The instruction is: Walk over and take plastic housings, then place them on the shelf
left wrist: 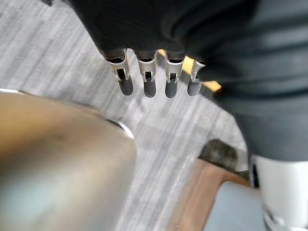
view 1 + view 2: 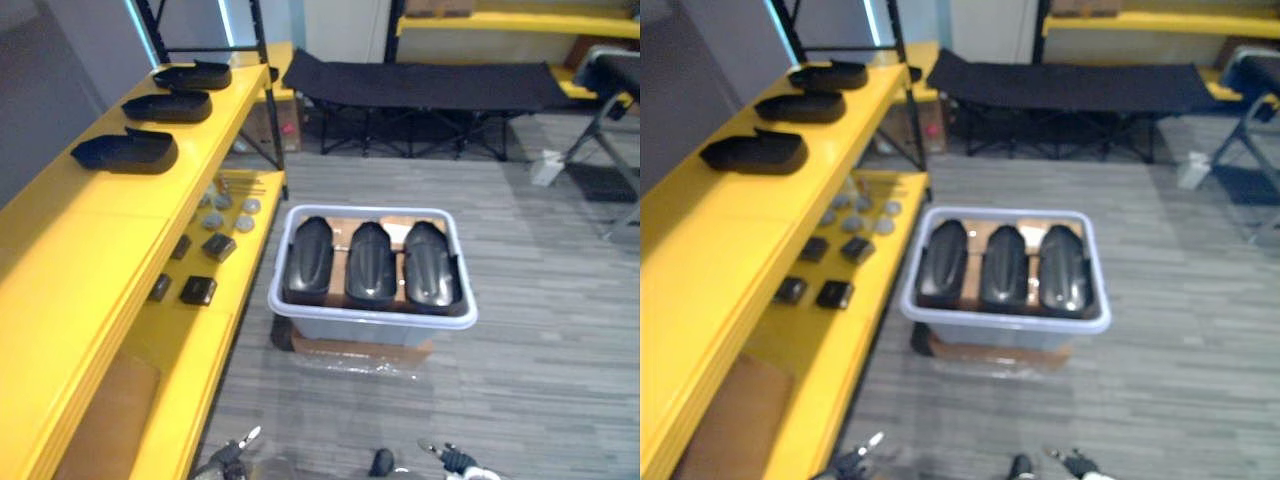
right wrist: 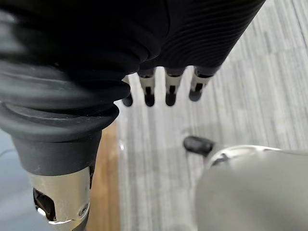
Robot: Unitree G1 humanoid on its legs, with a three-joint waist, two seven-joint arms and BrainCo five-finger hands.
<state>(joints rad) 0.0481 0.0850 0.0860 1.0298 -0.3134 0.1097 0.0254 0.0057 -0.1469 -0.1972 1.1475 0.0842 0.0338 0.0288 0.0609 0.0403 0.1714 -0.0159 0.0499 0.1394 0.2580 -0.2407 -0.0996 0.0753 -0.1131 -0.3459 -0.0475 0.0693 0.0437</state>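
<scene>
Three black plastic housings (image 2: 308,258), (image 2: 370,264), (image 2: 431,264) lie side by side in a pale grey bin (image 2: 372,319) on the floor ahead of me. Three more housings (image 2: 125,152), (image 2: 168,105), (image 2: 195,75) rest in a row on the top board of the yellow shelf (image 2: 90,230) at my left. My left hand (image 1: 147,79) hangs low near the floor, fingers relaxed and holding nothing. My right hand (image 3: 168,89) hangs the same way, also empty. Both hands show at the bottom edge of the eye views, well short of the bin.
The shelf's lower board carries small black parts (image 2: 198,290) and several grey discs (image 2: 232,212). The bin stands on a cardboard base (image 2: 360,350). A black folding cot (image 2: 420,85) spans the back, and a folding frame (image 2: 610,130) stands at the right. Grey carpet lies around the bin.
</scene>
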